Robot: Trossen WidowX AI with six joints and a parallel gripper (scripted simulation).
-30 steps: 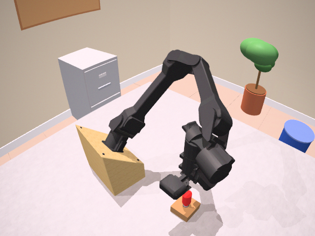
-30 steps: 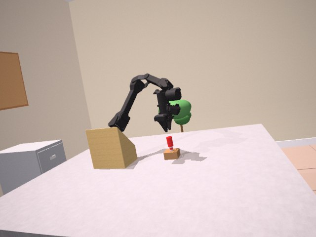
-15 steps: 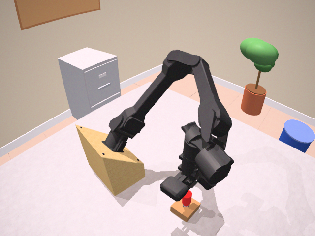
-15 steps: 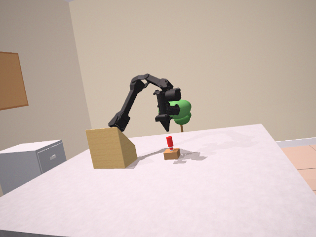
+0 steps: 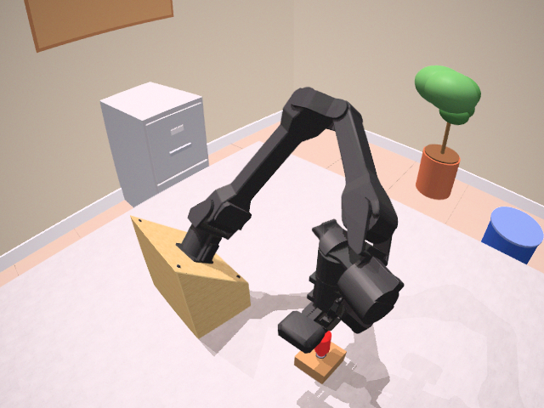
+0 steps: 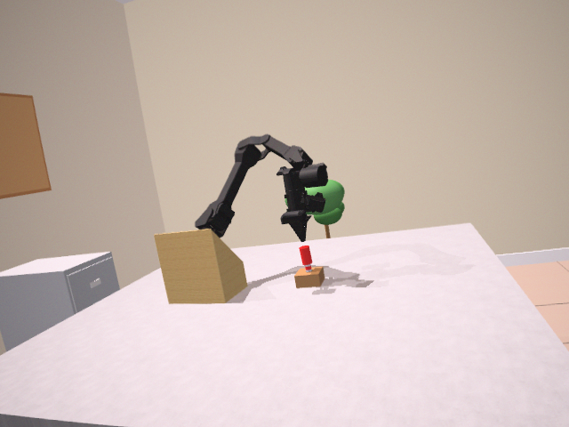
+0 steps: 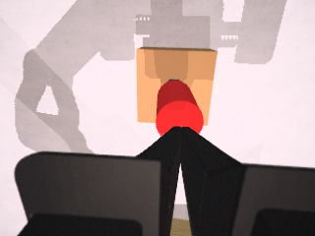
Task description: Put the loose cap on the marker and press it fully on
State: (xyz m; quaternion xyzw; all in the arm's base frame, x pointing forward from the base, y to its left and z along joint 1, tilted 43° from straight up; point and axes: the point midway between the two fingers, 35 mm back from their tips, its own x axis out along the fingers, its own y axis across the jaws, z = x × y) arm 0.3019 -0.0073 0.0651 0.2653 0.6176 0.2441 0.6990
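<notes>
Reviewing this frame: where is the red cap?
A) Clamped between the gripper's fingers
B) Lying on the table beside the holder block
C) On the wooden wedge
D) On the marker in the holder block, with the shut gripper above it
D: the red cap stands on the marker in the holder block, and the gripper, shut and empty, is poised just above it.

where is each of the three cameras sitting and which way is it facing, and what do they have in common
Top: high above the table, angled down at the arm, its wooden base wedge and the red cap on the holder block; whole arm shows.
Exterior: off the table's near side, low, facing the back wall; whole arm and shut gripper above the cap.
Wrist: on the arm's end, looking down past the closed fingers at the cap.
Shared: all three show the cap, block and gripper.
</notes>
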